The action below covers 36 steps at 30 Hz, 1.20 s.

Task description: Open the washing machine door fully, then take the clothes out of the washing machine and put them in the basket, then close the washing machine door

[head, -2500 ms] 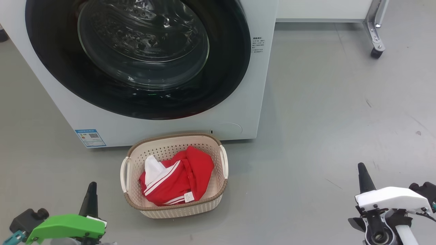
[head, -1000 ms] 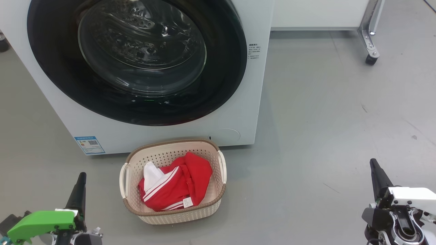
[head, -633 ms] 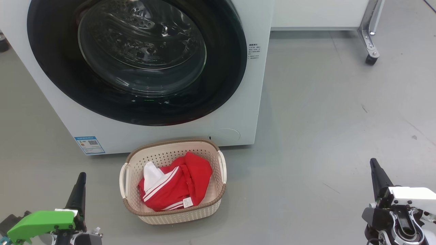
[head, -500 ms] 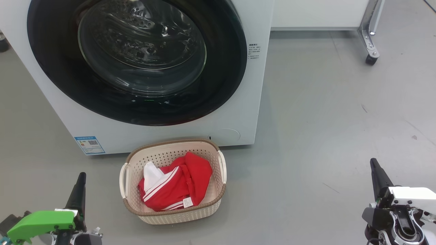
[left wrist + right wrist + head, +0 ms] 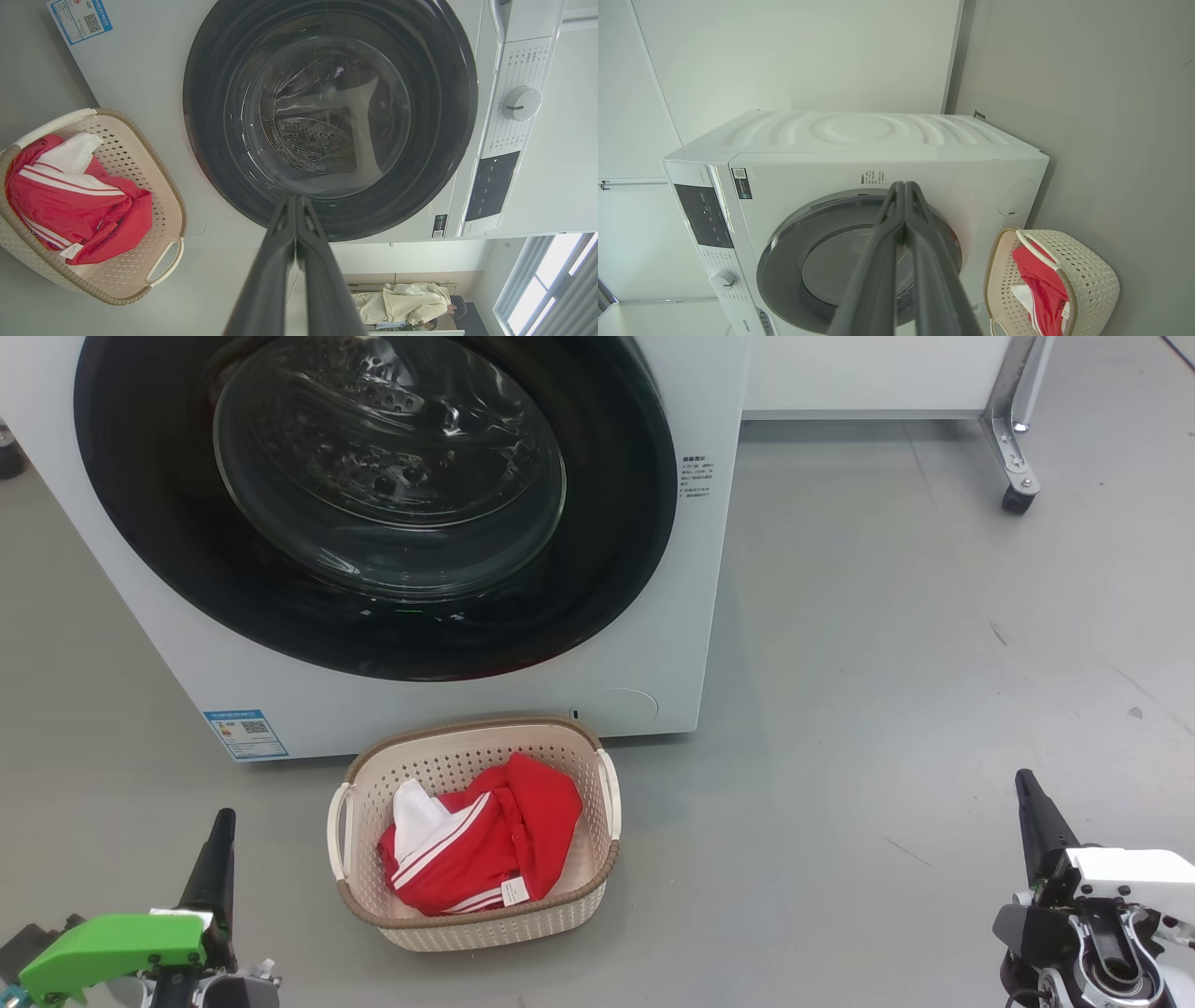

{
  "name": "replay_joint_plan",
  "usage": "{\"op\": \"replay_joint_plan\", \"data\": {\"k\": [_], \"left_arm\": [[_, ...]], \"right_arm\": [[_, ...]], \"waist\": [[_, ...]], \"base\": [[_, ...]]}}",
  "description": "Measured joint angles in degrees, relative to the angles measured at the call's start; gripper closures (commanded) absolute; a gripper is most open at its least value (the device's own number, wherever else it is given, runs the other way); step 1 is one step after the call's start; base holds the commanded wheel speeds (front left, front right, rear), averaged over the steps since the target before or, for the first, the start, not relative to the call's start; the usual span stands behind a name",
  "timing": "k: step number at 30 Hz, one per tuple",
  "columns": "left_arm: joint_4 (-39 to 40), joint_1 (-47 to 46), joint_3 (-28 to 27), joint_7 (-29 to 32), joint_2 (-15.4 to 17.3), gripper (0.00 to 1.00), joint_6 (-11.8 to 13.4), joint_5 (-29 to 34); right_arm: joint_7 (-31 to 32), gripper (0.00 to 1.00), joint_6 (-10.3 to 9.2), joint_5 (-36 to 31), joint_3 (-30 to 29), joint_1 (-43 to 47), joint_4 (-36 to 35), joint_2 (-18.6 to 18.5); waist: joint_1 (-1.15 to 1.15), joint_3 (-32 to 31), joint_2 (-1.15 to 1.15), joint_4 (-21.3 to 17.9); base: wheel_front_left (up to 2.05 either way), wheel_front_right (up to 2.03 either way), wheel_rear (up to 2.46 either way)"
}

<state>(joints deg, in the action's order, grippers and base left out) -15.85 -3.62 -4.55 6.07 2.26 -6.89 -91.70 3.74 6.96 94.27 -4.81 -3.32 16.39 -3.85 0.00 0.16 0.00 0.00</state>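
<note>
The white washing machine [image 5: 672, 644] fills the upper left of the head view, and its round black-ringed door [image 5: 187, 551] sits shut against the front. On the floor before it stands the cream basket [image 5: 597, 887], holding the red clothes [image 5: 485, 849] with white stripes. My left gripper [image 5: 222, 821] hangs low at the bottom left, shut and empty, left of the basket. At the bottom right my right gripper [image 5: 1025, 782] is shut and empty, far from the basket. The left wrist view looks at the door [image 5: 210, 140] and the basket [image 5: 163, 261]; the right wrist view shows the washing machine [image 5: 859, 135] and the basket [image 5: 1097, 280].
Grey floor spreads to the right of the machine. A metal frame leg with a caster [image 5: 1016, 499] stands at the upper right beneath a white cabinet. A person [image 5: 402, 303] in pale clothing is visible far off in the left wrist view.
Over the last second nothing has moved. Earlier the head camera shifted slightly and both grippers moved higher and further outward.
</note>
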Motion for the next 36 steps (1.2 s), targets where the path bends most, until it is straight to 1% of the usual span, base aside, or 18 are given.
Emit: {"op": "replay_joint_plan", "data": {"k": [36], "left_arm": [[0.01,0.0,-0.02,0.0,-0.01,1.0,0.0,0.0]], "right_arm": [[0.07,1.0,0.01,0.0,-0.2,-0.01,-0.25,0.02]], "waist": [[0.0,0.01,0.0,0.0]], "base": [[0.0,0.0,0.0]]}}
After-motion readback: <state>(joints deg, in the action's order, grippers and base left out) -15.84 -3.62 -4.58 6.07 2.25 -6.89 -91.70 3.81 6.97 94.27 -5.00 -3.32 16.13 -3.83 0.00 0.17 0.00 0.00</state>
